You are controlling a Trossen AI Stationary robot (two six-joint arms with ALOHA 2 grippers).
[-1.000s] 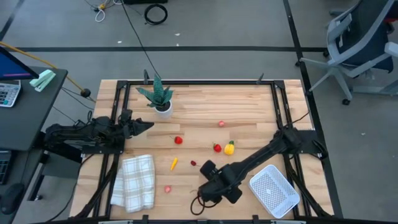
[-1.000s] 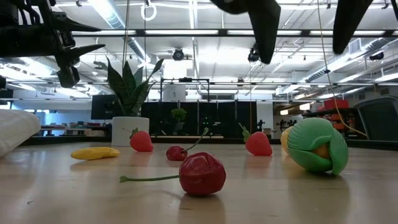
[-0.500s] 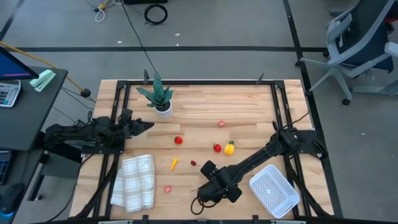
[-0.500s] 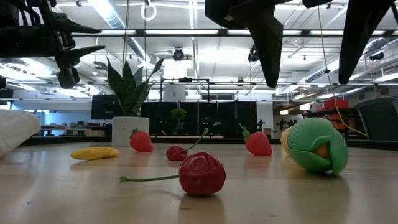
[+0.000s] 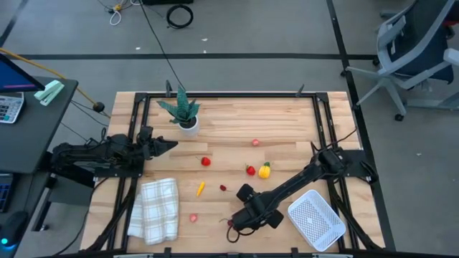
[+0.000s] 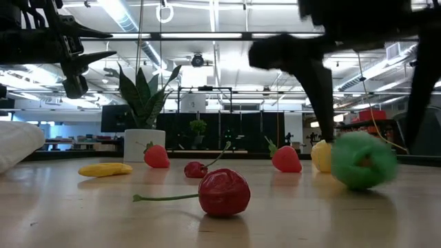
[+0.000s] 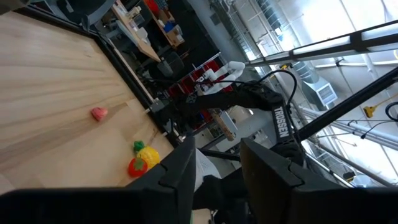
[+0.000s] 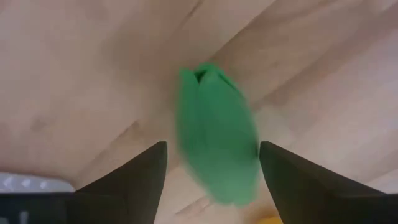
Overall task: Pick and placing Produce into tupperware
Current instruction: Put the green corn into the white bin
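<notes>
Green first: the green oblong piece (image 8: 217,134) lies on the wooden table (image 5: 237,122) between the two dark fingers (image 8: 134,171) of the right hand (image 5: 240,223), which I see low at about 6 o'clock on the table in the high view. Those fingers stand apart on either side of the piece with a gap each side, so I log the right hand as open and gripping nothing. In the low view the same green piece (image 6: 362,160) shows blurred, just in front of the yellow pepper (image 6: 321,156). The tupperware (image 5: 315,218) sits at about 5 o'clock, near the right hand, with nothing visible inside it. The rest of the produce is scattered mid-table: yellow pepper and a red piece (image 5: 250,170) touching or just beside each other right of centre, a strawberry (image 5: 206,161) left of them, a pink piece (image 5: 255,142) toward 12 o'clock, the thin orange piece (image 5: 201,188), a cherry (image 5: 223,188) and a small pink piece (image 5: 193,217) toward 7 o'clock. The left hand (image 5: 171,145) waits at 9 o'clock, above the table, fingers parted and holding nothing. A potted plant (image 5: 183,111) stands at 11 o'clock; a folded checked cloth (image 5: 154,209) lies at 7 o'clock.
</notes>
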